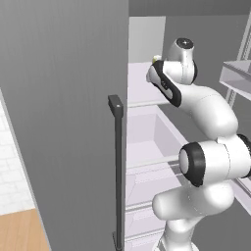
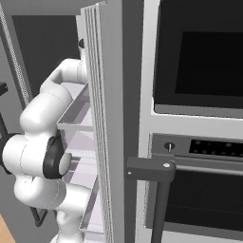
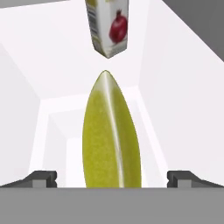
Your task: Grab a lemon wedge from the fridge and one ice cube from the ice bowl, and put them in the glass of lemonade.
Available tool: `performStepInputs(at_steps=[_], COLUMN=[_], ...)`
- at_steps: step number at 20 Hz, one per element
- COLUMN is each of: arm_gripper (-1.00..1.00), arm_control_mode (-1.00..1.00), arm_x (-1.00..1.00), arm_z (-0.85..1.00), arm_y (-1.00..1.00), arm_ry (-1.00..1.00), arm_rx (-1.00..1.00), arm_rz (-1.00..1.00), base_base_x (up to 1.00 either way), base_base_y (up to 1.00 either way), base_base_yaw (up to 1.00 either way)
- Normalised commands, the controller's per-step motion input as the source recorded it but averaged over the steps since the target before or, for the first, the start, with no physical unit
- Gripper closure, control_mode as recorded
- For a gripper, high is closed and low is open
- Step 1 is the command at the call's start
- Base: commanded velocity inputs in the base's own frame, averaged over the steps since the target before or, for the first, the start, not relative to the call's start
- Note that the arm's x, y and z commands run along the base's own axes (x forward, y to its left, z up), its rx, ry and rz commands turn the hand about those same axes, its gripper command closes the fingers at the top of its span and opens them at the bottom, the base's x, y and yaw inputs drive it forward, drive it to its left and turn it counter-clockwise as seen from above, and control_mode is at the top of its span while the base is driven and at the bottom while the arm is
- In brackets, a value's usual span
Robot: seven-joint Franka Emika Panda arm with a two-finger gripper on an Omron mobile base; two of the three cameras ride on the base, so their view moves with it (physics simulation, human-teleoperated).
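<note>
My arm reaches into the open fridge (image 1: 63,122) at its upper white shelf (image 1: 142,83). In the hand view the yellow-green lemon wedge (image 3: 111,140) lies on that shelf, close in front of the hand and lengthwise between the two fingertips. My gripper (image 3: 112,179) is open, with its left fingertip (image 3: 43,179) and right fingertip (image 3: 181,178) wide of the wedge on either side and not touching it. A speck of yellow-green (image 1: 156,58) shows beside the wrist in the left base view.
A cream carton with a red fruit picture (image 3: 109,26) stands on the shelf just beyond the wedge. White fridge walls close in on both sides. Clear drawers (image 1: 147,142) sit below. A door bin (image 2: 76,114) and a dark oven (image 2: 199,61) stand at the right.
</note>
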Motion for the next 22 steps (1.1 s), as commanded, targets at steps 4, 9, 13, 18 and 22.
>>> performStepInputs(at_steps=[4,9,13,18,22], arm_gripper=[-1.0,-1.0,-1.0,1.0,1.0], arm_control_mode=[-1.0,-1.0,-1.0,-1.0,-1.0], arm_x=[0.0,0.18,0.15,0.0,-0.01], arm_z=[0.0,0.0,0.0,0.0,0.0], arm_y=[0.0,0.0,0.0,0.0,0.0], arm_ry=[0.0,-0.01,0.0,0.0,0.0], arm_rx=[0.0,0.0,0.0,0.0,0.0], arm_rz=[0.0,0.0,0.0,0.0,0.0], base_base_x=[0.0,0.0,0.0,0.0,0.0], base_base_y=[0.0,0.0,0.0,0.0,0.0], base_base_yaw=[0.0,0.0,0.0,0.0,0.0])
